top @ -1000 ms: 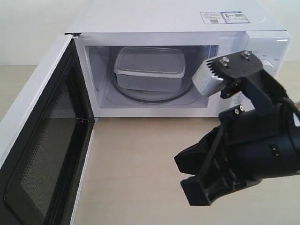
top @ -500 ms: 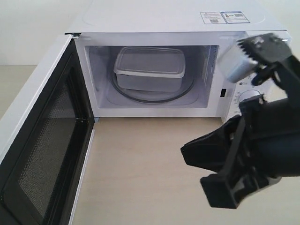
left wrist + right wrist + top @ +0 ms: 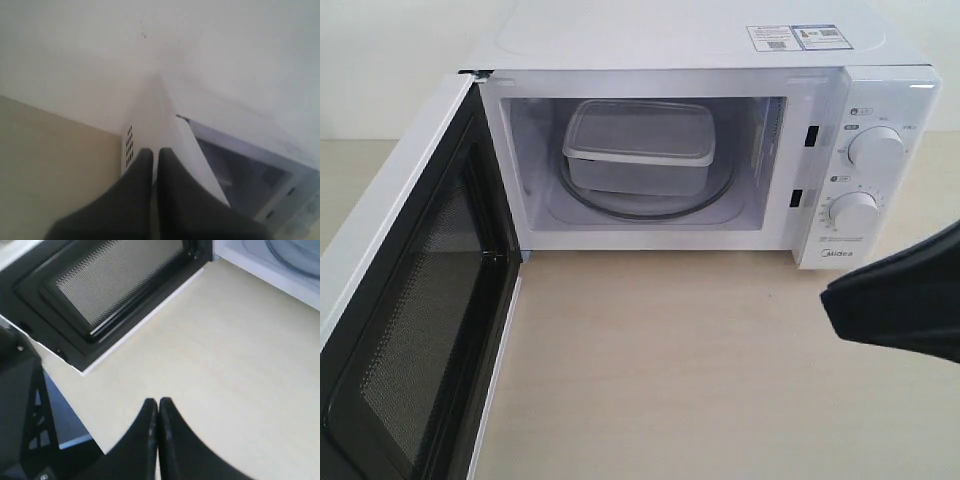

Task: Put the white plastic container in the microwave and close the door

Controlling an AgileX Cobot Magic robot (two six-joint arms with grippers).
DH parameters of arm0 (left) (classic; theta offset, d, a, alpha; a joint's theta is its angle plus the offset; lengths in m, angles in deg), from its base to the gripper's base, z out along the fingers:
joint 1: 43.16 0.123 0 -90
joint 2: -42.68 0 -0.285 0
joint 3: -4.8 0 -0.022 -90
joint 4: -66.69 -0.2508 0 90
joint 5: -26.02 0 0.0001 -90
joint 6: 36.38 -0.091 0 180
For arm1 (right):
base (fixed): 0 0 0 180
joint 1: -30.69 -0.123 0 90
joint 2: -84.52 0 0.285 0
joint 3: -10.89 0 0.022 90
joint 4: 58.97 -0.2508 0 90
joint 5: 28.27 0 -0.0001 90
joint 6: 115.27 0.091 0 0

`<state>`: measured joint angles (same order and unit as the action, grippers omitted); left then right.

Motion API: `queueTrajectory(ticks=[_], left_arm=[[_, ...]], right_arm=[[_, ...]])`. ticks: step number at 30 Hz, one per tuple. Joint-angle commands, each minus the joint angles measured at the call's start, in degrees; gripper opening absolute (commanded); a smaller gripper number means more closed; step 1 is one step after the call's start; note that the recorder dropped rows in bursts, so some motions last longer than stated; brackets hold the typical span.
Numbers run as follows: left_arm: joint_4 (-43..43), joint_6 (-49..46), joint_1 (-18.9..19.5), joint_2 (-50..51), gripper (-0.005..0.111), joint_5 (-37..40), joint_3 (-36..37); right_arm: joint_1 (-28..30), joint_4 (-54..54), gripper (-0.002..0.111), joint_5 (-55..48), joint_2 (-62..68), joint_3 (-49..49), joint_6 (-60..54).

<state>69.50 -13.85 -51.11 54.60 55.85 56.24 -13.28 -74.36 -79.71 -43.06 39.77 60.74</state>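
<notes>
Exterior: we face the microwave [image 3: 670, 35] front, close, slightly raised. Left wrist: we face its vented side. Right wrist: we look down on table [image 3: 240, 355] and open door [image 3: 115, 285], both shared with exterior.

A pale, wood-grained worktop [image 3: 670, 370] lies beneath the right jaws and stretches ahead of them. Its edge passes near them to one side, with a strip of blue-grey floor [image 3: 67, 427] beyond it. A plain off-white wall [image 3: 75, 60] rises ahead of the left jaws.
</notes>
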Motion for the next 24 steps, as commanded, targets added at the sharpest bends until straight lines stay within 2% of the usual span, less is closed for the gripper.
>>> queueTrajectory(ticks=[1, 5, 12, 14, 16, 18, 24], left_arm=[[7.2, -10.4, 0.0, 2.5, 0.004, 12.2, -6.0], [11.8, -15.5, 0.0, 3.3, 0.004, 19.6, -8.9], [10.3, -16.2, 0.0, 3.1, 0.004, 19.6, -9.2], [6.3, -16.2, 0.0, 3.1, 0.004, 19.2, -9.2], [-1.1, -14.9, 0.0, 3.1, 0.004, 13.8, -7.1], [-3.7, -9.9, 0.0, 3.1, 0.004, 2.8, -2.6], [-8.9, -9.5, 0.0, 3.1, 0.004, -13.0, 8.7]], right_arm=[[0.0, 5.9, 0.0, -7.0, 1.3, -2.1, 4.0], [0.0, 6.0, 0.0, -9.4, 1.3, -2.1, 3.5], [0.0, 5.7, 0.0, -7.6, 1.2, -2.1, 3.5], [0.0, 5.7, 0.0, -4.3, 1.2, -1.6, 3.5], [0.0, 6.0, 0.0, 3.0, 1.2, 0.2, 3.5], [0.0, 5.0, 0.0, 10.5, 1.2, 2.5, 3.5], [0.0, 4.9, 0.0, 12.2, 1.2, 3.7, 3.5]])
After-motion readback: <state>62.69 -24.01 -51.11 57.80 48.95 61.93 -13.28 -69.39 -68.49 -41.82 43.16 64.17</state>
